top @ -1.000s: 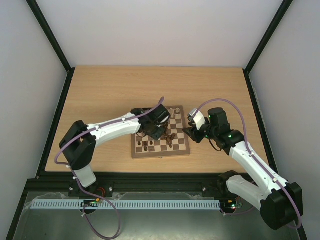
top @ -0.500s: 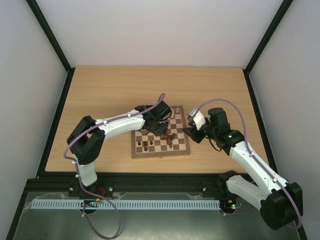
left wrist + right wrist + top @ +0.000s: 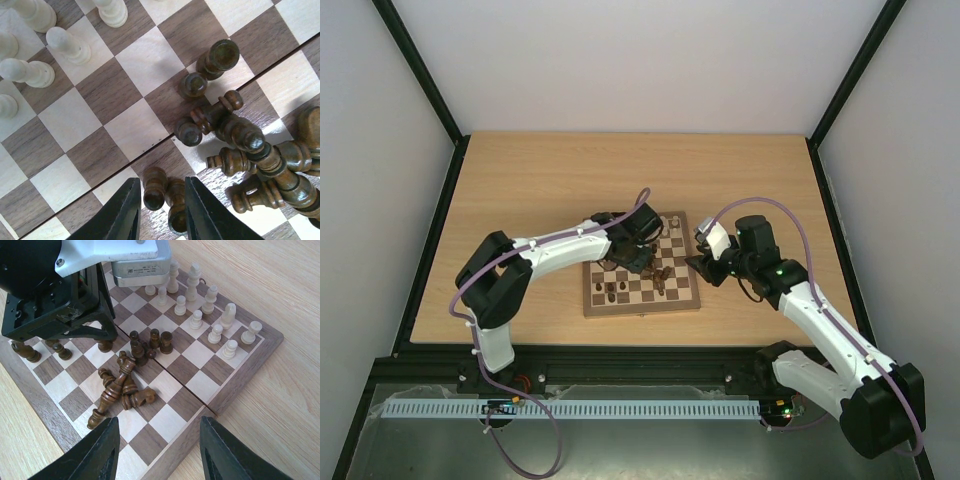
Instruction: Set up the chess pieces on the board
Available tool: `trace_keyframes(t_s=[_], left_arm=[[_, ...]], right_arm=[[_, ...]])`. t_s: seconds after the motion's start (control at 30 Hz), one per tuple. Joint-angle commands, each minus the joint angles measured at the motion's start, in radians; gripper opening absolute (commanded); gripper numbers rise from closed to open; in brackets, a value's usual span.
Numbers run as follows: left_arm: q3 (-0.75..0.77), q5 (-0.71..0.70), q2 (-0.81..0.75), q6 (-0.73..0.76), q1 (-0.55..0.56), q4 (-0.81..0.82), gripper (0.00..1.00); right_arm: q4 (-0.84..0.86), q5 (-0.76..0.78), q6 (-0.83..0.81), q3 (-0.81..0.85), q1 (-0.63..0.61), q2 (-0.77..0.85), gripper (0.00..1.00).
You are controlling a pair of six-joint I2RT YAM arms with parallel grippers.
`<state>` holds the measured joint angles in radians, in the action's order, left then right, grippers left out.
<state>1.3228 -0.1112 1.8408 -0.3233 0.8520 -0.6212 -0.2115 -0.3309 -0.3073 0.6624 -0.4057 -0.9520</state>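
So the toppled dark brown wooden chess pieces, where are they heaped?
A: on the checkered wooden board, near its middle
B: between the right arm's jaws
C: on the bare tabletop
A: the right wrist view shows the toppled dark brown wooden chess pieces lying in a pile on the checkered wooden board, near its middle.

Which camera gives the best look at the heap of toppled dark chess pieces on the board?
The right wrist view: the whole heap of toppled dark pieces lies uncovered and in frame. The left wrist view shows it closer, but cut off at the right edge. The top external view shows only a small dark cluster.
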Motion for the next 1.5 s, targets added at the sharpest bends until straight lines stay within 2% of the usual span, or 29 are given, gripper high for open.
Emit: trace_keyframes(t_s=[0.0, 0.53, 0.93, 1.47], left_arm=[[-0.027, -0.023, -0.013, -0.01, -0.005, -0.038, 0.28], [-0.064, -0.033, -0.052, -0.011, -0.007, -0.069, 0.32], [-0.071, 0.08, -0.083, 0.026, -0.005, -0.039, 0.32], [-0.1, 0.034, -0.056, 0.02, -0.002, -0.058, 0.25]], right_arm=[[-0.016, -0.01, -0.01, -0.01, 0.004, -0.011, 0.45], [-0.022, -0.013, -0.013, -0.007, 0.004, -0.027, 0.45], [-0.022, -0.014, -0.013, -0.006, 0.004, -0.027, 0.45], [-0.025, -0.014, -0.015, -0.007, 0.004, -0.031, 0.45]])
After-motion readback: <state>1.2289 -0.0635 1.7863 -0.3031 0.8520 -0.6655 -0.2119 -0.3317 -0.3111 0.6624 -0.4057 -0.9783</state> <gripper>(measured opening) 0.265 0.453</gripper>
